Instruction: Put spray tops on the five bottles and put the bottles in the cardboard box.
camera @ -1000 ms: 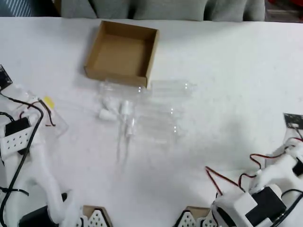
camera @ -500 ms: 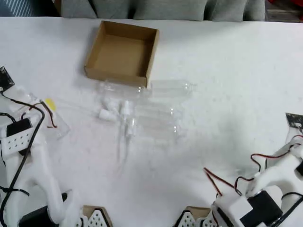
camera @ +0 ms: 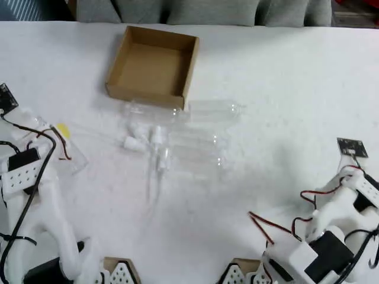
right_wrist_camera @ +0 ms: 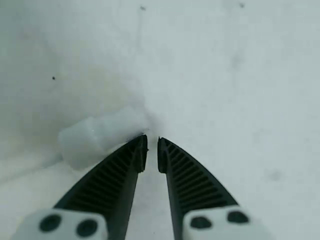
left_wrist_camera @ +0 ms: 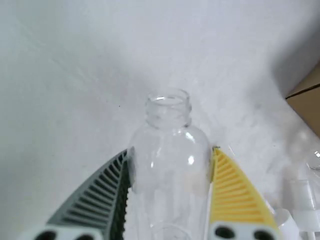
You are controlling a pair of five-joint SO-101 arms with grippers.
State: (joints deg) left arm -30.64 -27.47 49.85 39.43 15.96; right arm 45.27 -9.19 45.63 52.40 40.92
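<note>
Place: a robot test bench in a lounge-like room; whether home or office cannot be told.
Counter: the counter [camera: 284, 89] has a plain white cover.
Rig: two small white arms [camera: 23, 171], bare red wires [camera: 269, 223], an exposed circuit board [camera: 350, 146].
Laid out: a cardboard box [camera: 153, 59].
Behind: grey cushions [camera: 207, 12] along the far edge.

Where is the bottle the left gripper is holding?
In the left wrist view the open-necked bottle is clamped in the left gripper; in the high view, at the table left side, left of the loose bottles.
</note>
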